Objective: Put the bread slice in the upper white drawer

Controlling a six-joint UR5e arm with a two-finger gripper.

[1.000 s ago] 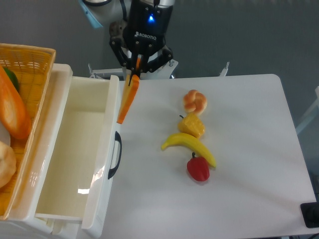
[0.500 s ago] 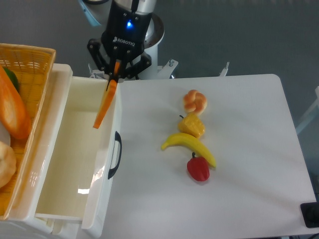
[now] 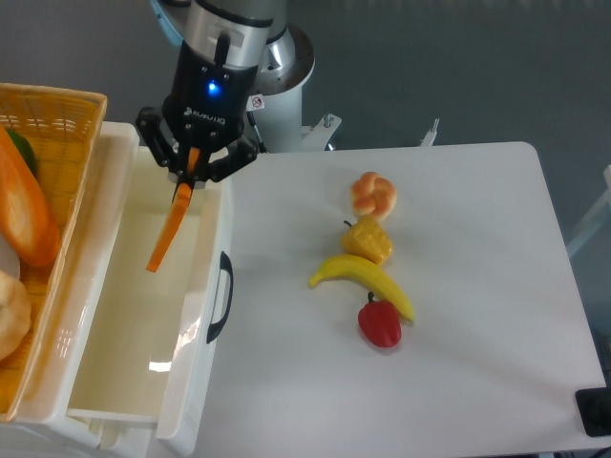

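Note:
The bread slice point(image 3: 169, 227) hangs edge-on as a thin orange strip, its top end pinched by my gripper point(image 3: 189, 176), which is shut on it. The slice dangles over the open inside of the upper white drawer point(image 3: 124, 324), near its back right part and above the floor. The drawer is pulled out, its black handle point(image 3: 221, 298) on the front wall facing the table. My gripper body stands above the drawer's back right corner.
A woven yellow basket point(image 3: 57, 114) with a long orange loaf point(image 3: 24, 205) sits left of the drawer. On the white table lie a glazed bun point(image 3: 374, 194), a yellow toy point(image 3: 368, 239), a banana point(image 3: 363, 278) and a red pepper point(image 3: 380, 322).
My gripper has carried the bread slice leftward, from over the drawer's front wall by the table edge to over the drawer's inside.

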